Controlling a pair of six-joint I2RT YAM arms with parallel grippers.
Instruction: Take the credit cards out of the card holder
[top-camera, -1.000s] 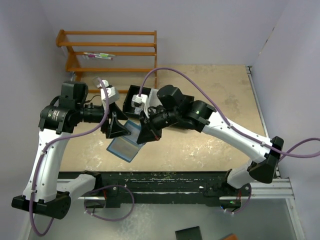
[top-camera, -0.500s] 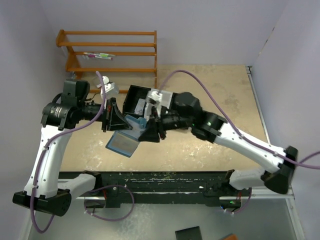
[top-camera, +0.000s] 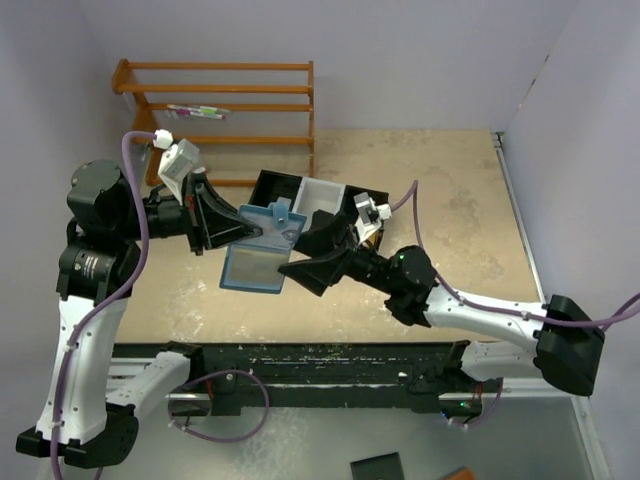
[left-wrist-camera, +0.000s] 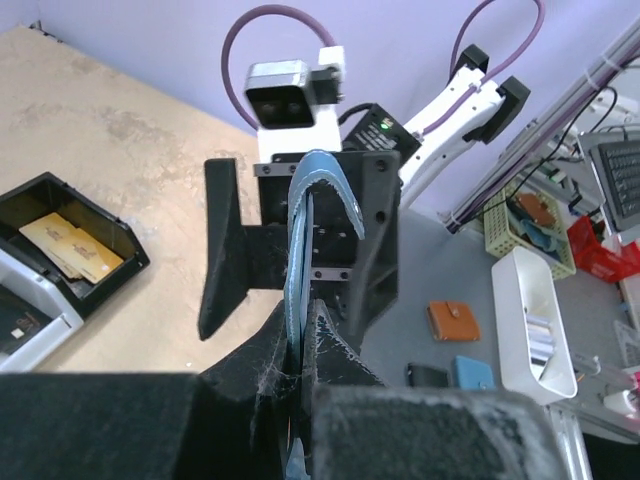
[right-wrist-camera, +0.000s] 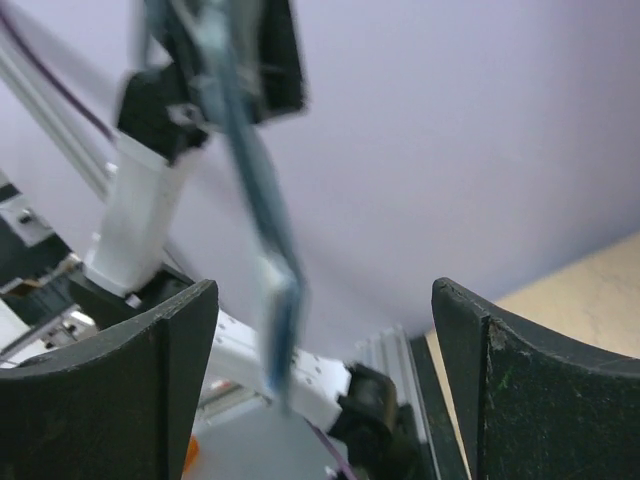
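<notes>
From overhead, the left gripper (top-camera: 250, 232) is clamped tight on the upper left edge of the blue card holder (top-camera: 255, 268), which hangs unfolded, held up off the table (top-camera: 450, 200). At the holder's 3 o'clock the right gripper (top-camera: 305, 256) gapes wide, holding nothing. The right wrist view settles what the overhead cannot: the holder, blurred, stands between the spread fingers and clear of both. The left wrist view shows it edge-on, pinched between closed fingertips. Only there, at 9 o'clock, do gold-tan credit cards (left-wrist-camera: 68, 250) show, lying in the black compartment of the tray (left-wrist-camera: 125, 262). From above, the tray sits at the holder's 1 o'clock.
</notes>
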